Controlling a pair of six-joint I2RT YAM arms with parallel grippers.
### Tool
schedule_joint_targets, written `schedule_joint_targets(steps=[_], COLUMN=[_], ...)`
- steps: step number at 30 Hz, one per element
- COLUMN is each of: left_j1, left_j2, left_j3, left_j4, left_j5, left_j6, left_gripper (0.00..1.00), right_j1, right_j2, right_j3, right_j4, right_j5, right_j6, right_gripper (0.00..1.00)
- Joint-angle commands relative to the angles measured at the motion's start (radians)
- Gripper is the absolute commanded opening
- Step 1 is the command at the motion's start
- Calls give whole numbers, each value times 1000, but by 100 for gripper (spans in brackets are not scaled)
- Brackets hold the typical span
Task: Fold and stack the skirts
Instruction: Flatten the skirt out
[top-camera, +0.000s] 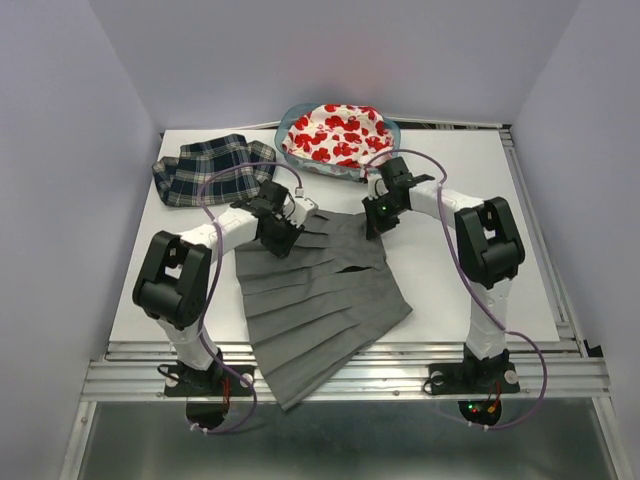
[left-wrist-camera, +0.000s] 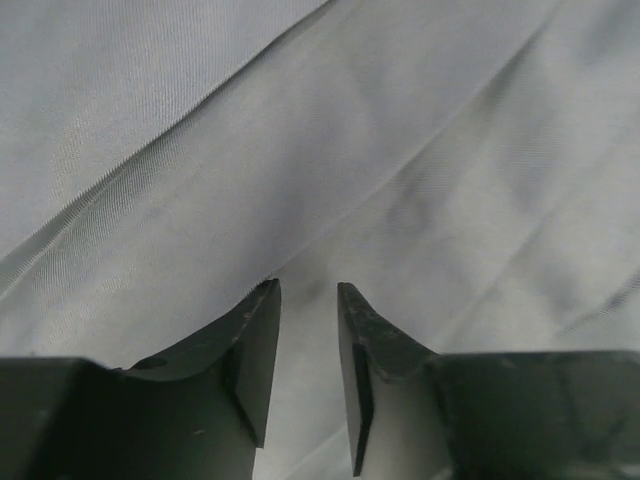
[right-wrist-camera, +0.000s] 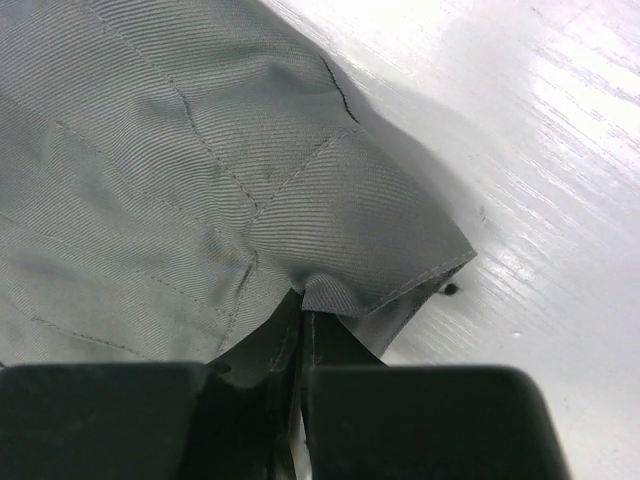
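Note:
The grey pleated skirt (top-camera: 320, 290) lies spread on the white table (top-camera: 480, 190), its hem hanging over the near edge. My left gripper (top-camera: 279, 236) is over its left part; in the left wrist view it (left-wrist-camera: 308, 290) is open, fingertips just above the grey cloth (left-wrist-camera: 350, 150). My right gripper (top-camera: 378, 217) is at the far right corner; in the right wrist view it (right-wrist-camera: 303, 302) is shut on the skirt's waistband corner (right-wrist-camera: 330, 240). The plaid skirt (top-camera: 213, 167) lies folded at the back left. The white skirt with red print (top-camera: 335, 134) lies in the basket.
The teal basket (top-camera: 392, 133) stands at the back middle of the table. Grey walls close in the left, right and back. A metal rail (top-camera: 350, 375) runs along the near edge.

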Motion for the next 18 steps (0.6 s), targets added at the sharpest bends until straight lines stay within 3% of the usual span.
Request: schedule_joint_targets(steps=[1, 4, 5, 8, 11, 14, 18], left_j1=[-5, 0, 10, 44, 84, 130, 161], left_j2=[42, 39, 10, -38, -46, -29, 38], left_j3=[50, 74, 97, 195, 313, 386, 492], left_j4=[-69, -111, -127, -186, -230, -241, -201], left_j5=[-41, 14, 68, 181, 275, 301, 231], left_j6=[71, 135, 169, 227, 263, 287, 300], left_gripper=[33, 32, 36, 48, 52, 55, 57], right_j1=[-7, -7, -7, -7, -7, -7, -7], right_j2=[10, -41, -88, -148, -197, -216, -178], right_j3=[-100, -116, -117, -69, 26, 114, 191], right_j4=[1, -32, -37, -87, -120, -140, -106], right_j5=[212, 171, 151, 90, 33, 11, 72], right_j6=[-108, -150, -158, -155, -159, -164, -152], right_gripper=[3, 29, 46, 60, 71, 79, 86])
